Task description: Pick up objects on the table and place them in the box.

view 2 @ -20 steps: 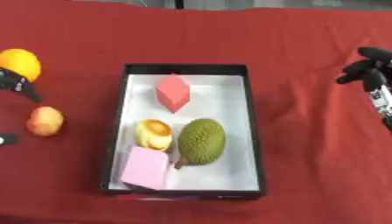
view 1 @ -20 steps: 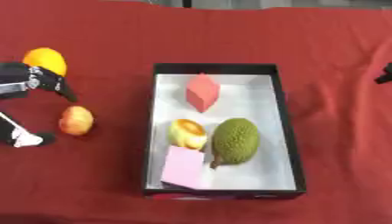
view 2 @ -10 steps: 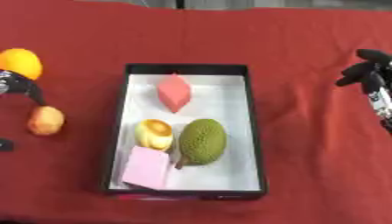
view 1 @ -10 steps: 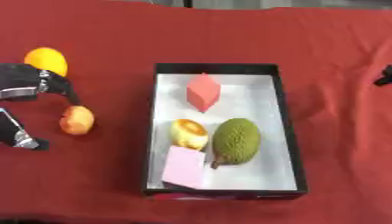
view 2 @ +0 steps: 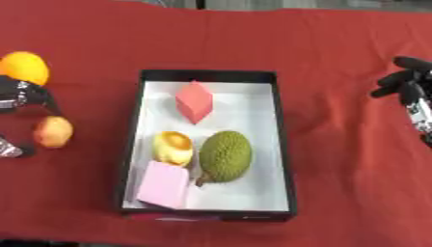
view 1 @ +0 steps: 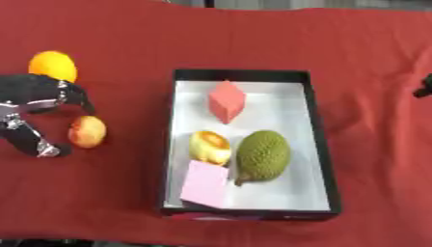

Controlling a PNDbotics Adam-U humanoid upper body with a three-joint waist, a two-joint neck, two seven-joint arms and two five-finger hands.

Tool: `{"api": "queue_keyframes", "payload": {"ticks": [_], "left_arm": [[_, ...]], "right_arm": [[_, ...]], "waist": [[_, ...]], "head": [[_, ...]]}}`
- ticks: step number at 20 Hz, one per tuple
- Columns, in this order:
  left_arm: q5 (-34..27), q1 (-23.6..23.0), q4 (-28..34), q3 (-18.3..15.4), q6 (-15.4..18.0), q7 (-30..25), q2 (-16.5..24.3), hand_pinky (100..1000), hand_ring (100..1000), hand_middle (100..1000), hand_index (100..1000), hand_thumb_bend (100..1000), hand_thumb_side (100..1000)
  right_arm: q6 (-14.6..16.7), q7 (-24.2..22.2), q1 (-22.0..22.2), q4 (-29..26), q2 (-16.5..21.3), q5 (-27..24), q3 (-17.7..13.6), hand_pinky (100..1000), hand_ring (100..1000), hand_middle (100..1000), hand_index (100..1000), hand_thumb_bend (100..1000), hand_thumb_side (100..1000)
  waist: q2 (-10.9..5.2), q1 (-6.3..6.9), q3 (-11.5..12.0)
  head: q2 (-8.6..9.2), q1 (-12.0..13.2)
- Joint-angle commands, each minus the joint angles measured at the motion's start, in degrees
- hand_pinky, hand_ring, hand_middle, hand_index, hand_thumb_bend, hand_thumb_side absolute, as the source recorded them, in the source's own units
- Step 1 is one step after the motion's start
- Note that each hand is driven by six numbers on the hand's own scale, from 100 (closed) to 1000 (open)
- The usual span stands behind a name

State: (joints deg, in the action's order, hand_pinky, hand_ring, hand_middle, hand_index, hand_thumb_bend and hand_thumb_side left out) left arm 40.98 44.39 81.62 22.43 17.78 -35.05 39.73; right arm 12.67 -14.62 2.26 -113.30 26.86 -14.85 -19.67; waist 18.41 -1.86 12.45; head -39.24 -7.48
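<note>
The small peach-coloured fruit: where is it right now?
The peach-coloured fruit lies on the red cloth left of the box, below the orange, between the left hand's spread thumb and fingers, not yet grasped.

1 box (view 1: 321,144); 2 blocks, red (view 1: 226,101) and pink (view 1: 205,184); 1 green fruit (view 1: 263,156); 1 orange (view 1: 52,65); 2 peach-coloured fruits (view 1: 87,131) (view 1: 210,146).

From my feed it's basically all red tablecloth (view 1: 253,43), lit pretty evenly, a bit wrinkled on the right. A thin grey strip of room (view 2: 337,4) shows along the far edge.
</note>
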Motion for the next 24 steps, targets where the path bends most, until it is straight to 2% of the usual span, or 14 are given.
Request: {"api": "queue_keyframes", "payload": {"ticks": [1, 3, 6, 10, 11, 14, 20, 24], "left_arm": [[-0.3, 1.2, -0.6, -1.0, -0.6, 1.4, 0.1, 789, 771, 719, 817, 391, 141], [-0.6, 1.2, -0.7, -1.5, -1.3, 2.3, -0.4, 788, 768, 716, 813, 354, 117], [-0.6, 1.3, -0.7, -1.8, -2.3, 3.6, -1.0, 779, 756, 698, 761, 288, 123], [-1.2, 1.3, 0.1, -1.9, -2.2, 3.0, -0.9, 747, 724, 658, 690, 281, 122], [-1.1, 1.3, 0.5, -2.0, -2.2, 2.6, -0.7, 717, 693, 607, 591, 306, 121], [-0.8, 1.3, 1.6, -2.4, -2.0, 2.1, -0.3, 703, 678, 582, 500, 294, 118], [-1.3, 2.3, 8.7, -4.6, -2.0, 4.4, 0.0, 696, 665, 571, 459, 313, 100], [-4.6, 5.5, 14.8, -4.3, -2.3, 4.7, -2.3, 694, 651, 567, 451, 288, 100]], "right_arm": [[-0.3, 0.1, -0.3, -1.3, 0.5, 0.4, -0.3, 974, 643, 633, 860, 100, 524], [-0.4, 0.0, -0.3, -1.3, 0.5, 0.5, -0.3, 975, 643, 632, 860, 100, 524], [-0.7, -0.1, -0.3, -1.3, 0.4, 0.8, -0.2, 975, 642, 631, 860, 100, 523], [-1.0, 0.2, -0.3, -1.3, 0.3, 1.0, -0.3, 975, 641, 631, 859, 100, 523], [-1.0, 0.2, -0.3, -1.3, 0.3, 1.0, -0.3, 976, 642, 631, 859, 100, 524], [-1.0, 0.2, -0.3, -1.3, 0.5, 0.9, -0.3, 976, 642, 631, 859, 100, 523], [-0.5, 0.2, -0.2, -1.3, 0.9, 0.2, -0.4, 976, 642, 631, 859, 100, 523], [-0.5, 0.3, -0.1, -1.3, 1.3, -0.5, -0.5, 976, 642, 631, 859, 100, 523]], "waist": [[-0.89, 0.14, -0.1], [-0.86, 0.17, -0.1], [-0.83, 0.15, -0.1], [-0.79, 0.17, -0.2], [-0.80, 0.20, -0.2], [-0.84, 0.25, -0.1], [-1.05, 0.19, 0.0], [-1.34, 0.29, 0.2]], "head": [[0.09, 0.2], [0.15, 0.2], [0.20, 0.2], [0.09, 0.3], [0.03, 0.3], [-0.10, 0.2], [-0.28, 0.0], [-0.71, -0.4]]}}
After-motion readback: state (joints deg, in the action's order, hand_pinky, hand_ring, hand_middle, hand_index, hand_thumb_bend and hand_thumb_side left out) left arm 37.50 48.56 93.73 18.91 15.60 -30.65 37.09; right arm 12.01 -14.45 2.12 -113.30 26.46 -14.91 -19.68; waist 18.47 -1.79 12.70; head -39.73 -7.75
